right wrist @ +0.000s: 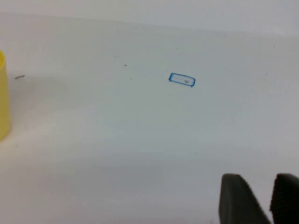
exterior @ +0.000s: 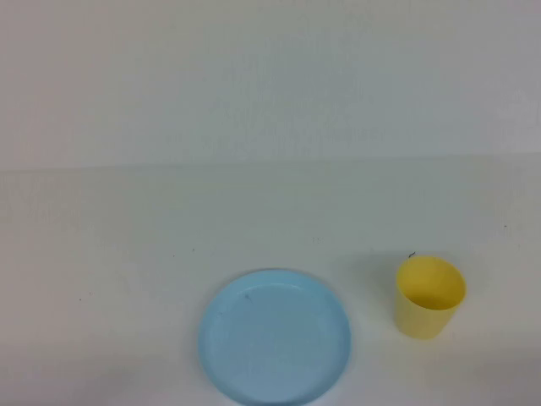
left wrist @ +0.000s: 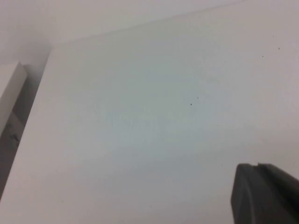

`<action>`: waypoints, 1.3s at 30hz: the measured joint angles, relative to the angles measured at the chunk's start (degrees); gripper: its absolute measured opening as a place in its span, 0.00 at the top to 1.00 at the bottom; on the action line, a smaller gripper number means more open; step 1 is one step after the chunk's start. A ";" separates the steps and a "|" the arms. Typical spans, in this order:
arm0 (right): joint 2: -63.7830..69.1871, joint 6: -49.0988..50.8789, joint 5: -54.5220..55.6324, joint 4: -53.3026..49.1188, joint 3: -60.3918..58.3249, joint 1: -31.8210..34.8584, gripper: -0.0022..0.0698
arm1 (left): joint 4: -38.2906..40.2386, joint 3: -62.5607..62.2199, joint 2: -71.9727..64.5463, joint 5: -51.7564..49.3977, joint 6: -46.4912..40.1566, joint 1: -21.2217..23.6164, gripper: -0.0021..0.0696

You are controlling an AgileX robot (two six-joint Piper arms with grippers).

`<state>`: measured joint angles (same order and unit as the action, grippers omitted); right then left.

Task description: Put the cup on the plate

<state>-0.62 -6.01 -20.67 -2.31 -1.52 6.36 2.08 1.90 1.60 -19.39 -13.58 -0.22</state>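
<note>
The yellow cup [exterior: 429, 297] stands upright on the white table at the front right. The light blue plate [exterior: 275, 336] lies flat to its left, near the front edge, a short gap apart from the cup. Neither gripper shows in the high view. In the right wrist view my right gripper [right wrist: 265, 181] hangs over bare table with a small gap between its fingers, empty, and the cup's side [right wrist: 3, 95] shows at the picture's edge, well away from it. In the left wrist view my left gripper [left wrist: 257, 165] has its fingers pressed together, empty, over bare table.
A small blue rectangle mark [right wrist: 182, 80] is drawn on the table beyond the right gripper. The table's side edge and a white block [left wrist: 10, 91] beside it show in the left wrist view. The table's far edge meets a white wall [exterior: 270, 76].
</note>
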 joint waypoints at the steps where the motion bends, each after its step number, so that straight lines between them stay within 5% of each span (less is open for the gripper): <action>1: 0.00 0.00 0.00 0.00 0.00 0.00 0.71 | 0.00 0.00 0.00 0.00 0.00 0.00 0.97; 33: 0.00 0.00 0.27 -0.67 0.00 0.00 0.71 | -0.79 0.00 0.00 17.13 2.33 0.00 0.97; 39: 0.00 0.00 12.03 -0.87 -0.10 0.00 0.71 | 3.48 0.00 0.00 23.87 9.43 0.00 0.97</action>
<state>-0.62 -6.01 -8.64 -3.19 -1.61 6.36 5.56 1.90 1.60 4.47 -4.15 -0.22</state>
